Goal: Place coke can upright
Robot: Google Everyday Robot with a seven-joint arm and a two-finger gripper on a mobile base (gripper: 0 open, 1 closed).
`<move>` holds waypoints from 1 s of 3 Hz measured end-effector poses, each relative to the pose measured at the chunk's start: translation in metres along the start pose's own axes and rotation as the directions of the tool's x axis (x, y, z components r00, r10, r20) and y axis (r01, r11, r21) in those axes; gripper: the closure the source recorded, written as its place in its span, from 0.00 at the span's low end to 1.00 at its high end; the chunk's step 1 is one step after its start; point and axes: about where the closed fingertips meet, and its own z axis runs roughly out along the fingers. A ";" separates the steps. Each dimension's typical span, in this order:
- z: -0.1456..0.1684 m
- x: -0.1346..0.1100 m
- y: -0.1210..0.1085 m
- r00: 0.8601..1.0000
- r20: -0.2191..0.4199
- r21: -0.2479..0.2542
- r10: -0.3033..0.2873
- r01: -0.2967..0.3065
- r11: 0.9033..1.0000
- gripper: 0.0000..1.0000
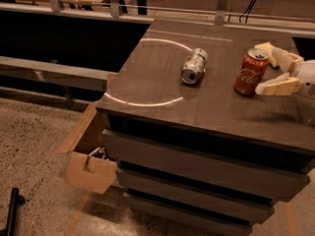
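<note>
The red coke can (pixel 249 73) stands upright on the dark cabinet top (pixel 162 90), near its right side. My gripper (pixel 257 68) comes in from the right edge of the camera view. Its pale fingers (pixel 278 86) are spread, one in front of the can and one behind it. Only the fingertips reach the can's right side, and the jaws look open, not pressing on it.
A silver and green can (pixel 194 66) lies on its side left of the coke can, inside a thin white ring marked on the top. An open cardboard box (pixel 91 166) sits on the floor against the cabinet's left side. A railing runs behind.
</note>
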 end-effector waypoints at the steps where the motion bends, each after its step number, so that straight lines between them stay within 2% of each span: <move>1: -0.022 -0.029 0.004 0.996 -0.037 0.043 -0.076 0.078 0.996 0.00; 2: -0.049 -0.047 0.002 0.989 -0.117 0.147 -0.091 0.108 0.983 0.00; 3: -0.052 -0.055 -0.001 0.987 -0.130 0.183 -0.093 0.116 0.976 0.00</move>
